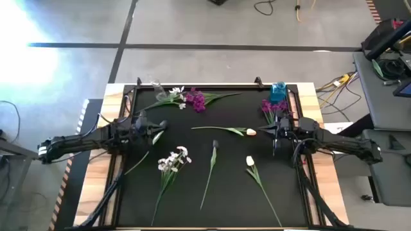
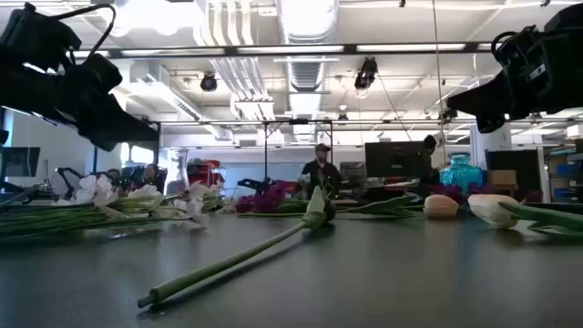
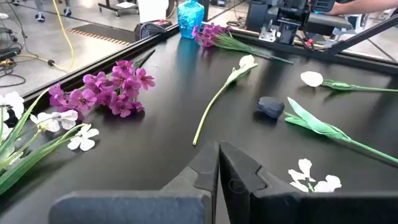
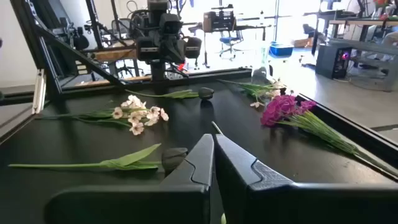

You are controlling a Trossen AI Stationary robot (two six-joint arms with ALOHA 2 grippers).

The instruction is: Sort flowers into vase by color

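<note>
The black table (image 1: 192, 212) fills the high view, with flowers scattered across it and both arms reaching in from the sides. The left gripper (image 1: 151, 128) hangs at about 9 o'clock from the table's middle, its fingers pressed together and empty in its wrist view; the right gripper (image 1: 275, 131) hangs at 3 o'clock, fingers likewise closed on nothing. A blue vase (image 1: 278, 92) stands at 2 o'clock near the far right corner, a magenta spray (image 1: 270, 106) lying just beside it. A clear vase (image 1: 157, 88) seems to lie at 11 o'clock, close to a white spray (image 1: 174, 97) and a second magenta spray (image 1: 198, 100). Another white spray (image 1: 173, 159) lies at 7 o'clock. A peach tulip (image 1: 250, 132) lies just beside the right gripper, a dark tulip (image 1: 215, 145) near the centre, and a cream tulip (image 1: 250, 161) at 5 o'clock. No stem is in a vase yet, so sorting looks barely begun. The thin stems lie flat on the surface, so a closing pinch may slide off or scrape the table; the far white and magenta sprays overlap, so lifting one could drag the other; and a long stem swung carelessly could knock the blue vase.
</note>
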